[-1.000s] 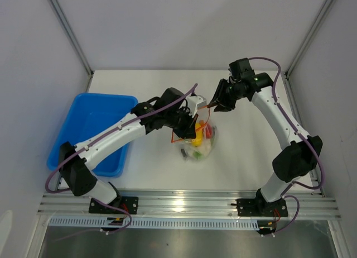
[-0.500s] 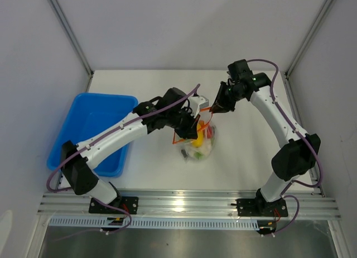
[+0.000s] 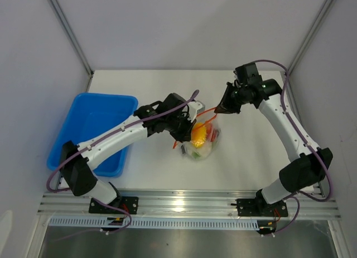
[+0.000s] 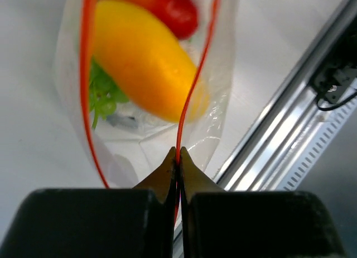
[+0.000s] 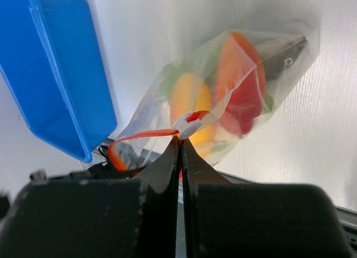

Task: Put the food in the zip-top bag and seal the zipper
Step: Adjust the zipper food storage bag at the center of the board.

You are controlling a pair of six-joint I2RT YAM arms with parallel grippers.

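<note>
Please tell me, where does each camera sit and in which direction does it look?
Top external: above and behind the arms, looking down at the table; both arms show, bases at the bottom.
Left wrist: on the left arm, looking along the left gripper, shut on the zipper, toward the bag.
Right wrist: on the right arm, looking along the right gripper, shut on the zipper, toward bag and tray.
Shared: both wrist views show the bag holding the yellow fruit.
</note>
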